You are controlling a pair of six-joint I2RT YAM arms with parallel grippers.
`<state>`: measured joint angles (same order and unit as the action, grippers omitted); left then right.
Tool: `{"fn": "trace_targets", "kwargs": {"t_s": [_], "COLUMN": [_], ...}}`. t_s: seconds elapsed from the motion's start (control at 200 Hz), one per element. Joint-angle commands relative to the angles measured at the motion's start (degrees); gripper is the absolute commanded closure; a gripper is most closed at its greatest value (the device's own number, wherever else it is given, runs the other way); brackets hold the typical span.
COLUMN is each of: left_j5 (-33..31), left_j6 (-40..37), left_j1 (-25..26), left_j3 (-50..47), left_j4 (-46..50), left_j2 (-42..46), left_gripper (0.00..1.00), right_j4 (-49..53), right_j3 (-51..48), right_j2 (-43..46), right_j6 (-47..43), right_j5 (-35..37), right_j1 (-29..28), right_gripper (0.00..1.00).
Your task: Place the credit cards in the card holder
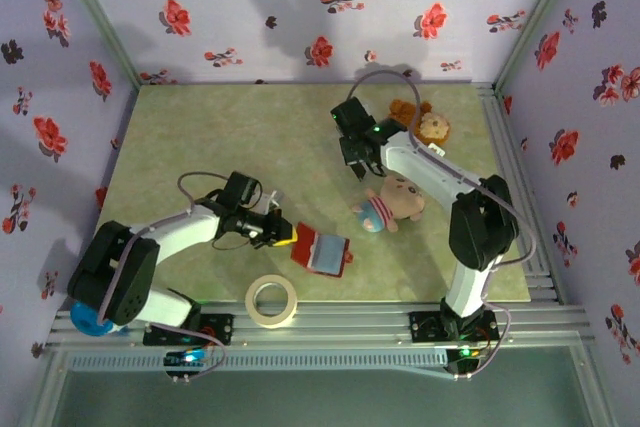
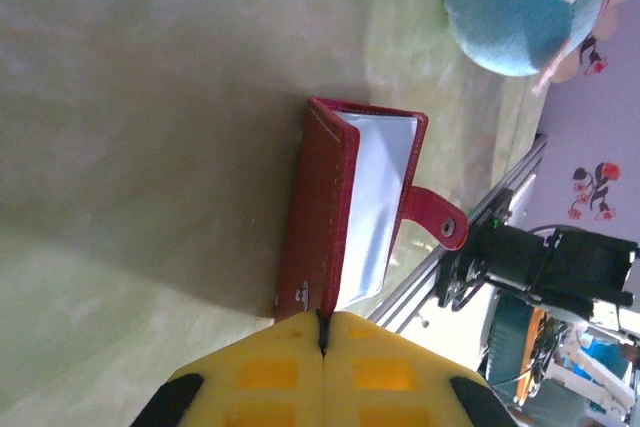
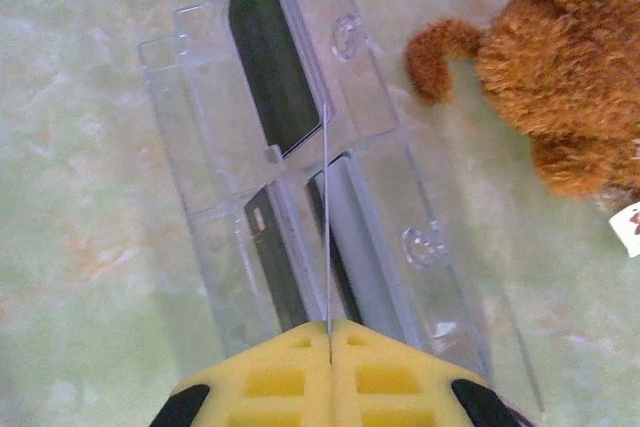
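Observation:
The card holder [image 1: 320, 252], a small red wallet, lies partly open near the front middle of the table. My left gripper [image 1: 286, 235] is shut on its near edge. The left wrist view shows the card holder [image 2: 325, 197] standing on edge, its pale inner pocket and snap tab showing, with the left gripper [image 2: 322, 322] pinching its red cover. My right gripper [image 1: 360, 163] is at the back middle. In the right wrist view the right gripper [image 3: 329, 328] is shut on a thin credit card [image 3: 327, 227] seen edge-on. Below it, dark credit cards [image 3: 270, 57] sit in a clear slotted stand [image 3: 200, 127].
A brown plush bear [image 1: 425, 125] sits just right of the clear stand, the same bear [image 3: 570, 77] close to it in the right wrist view. A pink and blue plush [image 1: 390, 205] lies mid-table. A tape roll [image 1: 272, 300] rests at the front edge.

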<state>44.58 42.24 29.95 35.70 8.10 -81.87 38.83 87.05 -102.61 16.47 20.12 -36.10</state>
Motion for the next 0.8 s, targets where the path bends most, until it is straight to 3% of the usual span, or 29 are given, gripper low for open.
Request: {"fn": "trace_targets", "kwargs": {"t_s": [0.0,0.195,0.395,0.46,0.525,0.63,0.795], "left_j5": [2.96,0.25,-4.23,-4.67,-4.66,-5.69,-5.56], "left_j6": [7.46,8.52,11.94,11.02,9.31,7.76,4.99], "left_j1": [-0.51,-0.80,-0.98,-1.41,-2.11,-2.79,-2.79], "left_j3": [-2.00,-1.81,-3.96,-4.25,-3.58,-2.89,-0.65], "left_j4": [-13.18,-12.91,-14.69,-14.30,-11.61,-8.36,-2.51], "left_j2": [-1.63,-3.02,-0.11,0.30,-0.02,0.73,1.28], "left_gripper": [1.00,1.00,1.00,0.90,0.79,0.53,0.46], "right_j4": [-0.91,-5.16,-11.48,-15.62,-17.77,-21.71,-24.48], "right_j3": [-1.47,-9.19,-20.02,-24.27,-27.11,-31.11,-34.82], "right_j2": [4.14,13.73,21.65,23.20,24.18,25.81,24.57], "right_j6": [3.39,6.87,8.09,9.76,11.78,15.67,19.65], "right_j5": [-5.05,-12.96,-33.40,-38.82,-39.87,-42.25,-42.49], "right_j1": [0.25,0.30,-0.32,-1.09,-1.76,-2.82,-6.56], "right_gripper": [0.95,0.94,0.93,0.94,0.95,0.96,0.98]}}
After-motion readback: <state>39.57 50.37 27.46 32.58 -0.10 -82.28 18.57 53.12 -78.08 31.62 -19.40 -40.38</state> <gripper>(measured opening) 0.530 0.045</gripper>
